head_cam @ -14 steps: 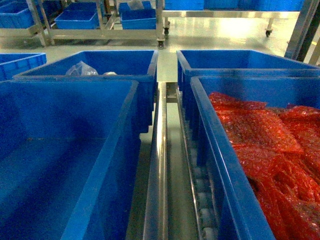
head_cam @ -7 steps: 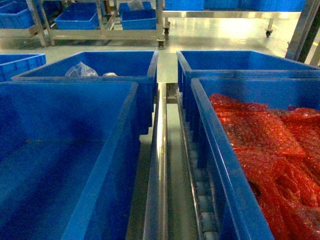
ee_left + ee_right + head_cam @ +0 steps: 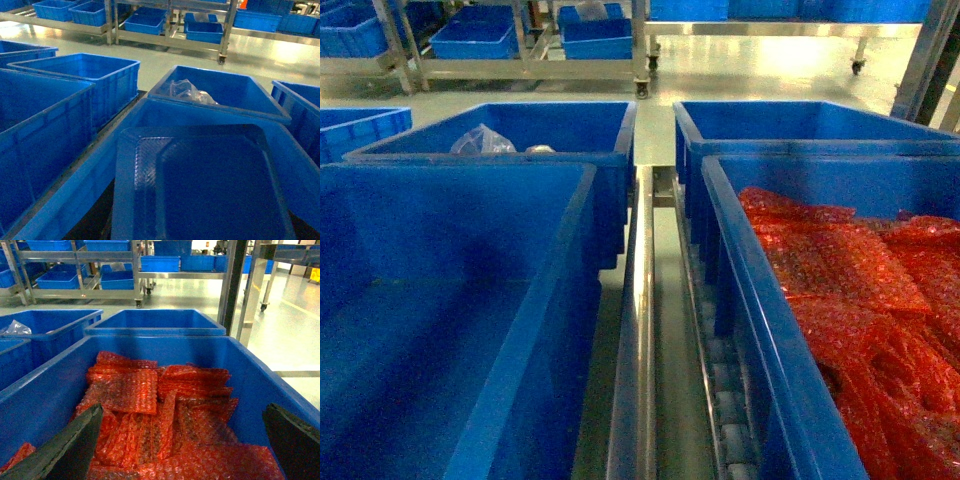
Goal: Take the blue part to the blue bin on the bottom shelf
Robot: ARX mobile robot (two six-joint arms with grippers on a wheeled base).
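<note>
Where the head view looks down on the bottom shelf, four blue crates sit on its steel rail and roller lane.
- Item 1: near-left blue bin, 8 o'clock, bare blue floor.
- Item 2: near-right bin, 4 o'clock, heaped with red bubble-wrap bags.
- Item 3: far-left bin, 11 o'clock, holding a clear plastic bag.
- Item 4: far-right bin, 1 o'clock.
- Right gripper: dark fingers spread wide at 7 and 5 o'clock of its wrist view, above the red bags, holding nothing.
- Left gripper: holding the blue part.
- Blue part: held right in front of the left wrist camera.
</note>
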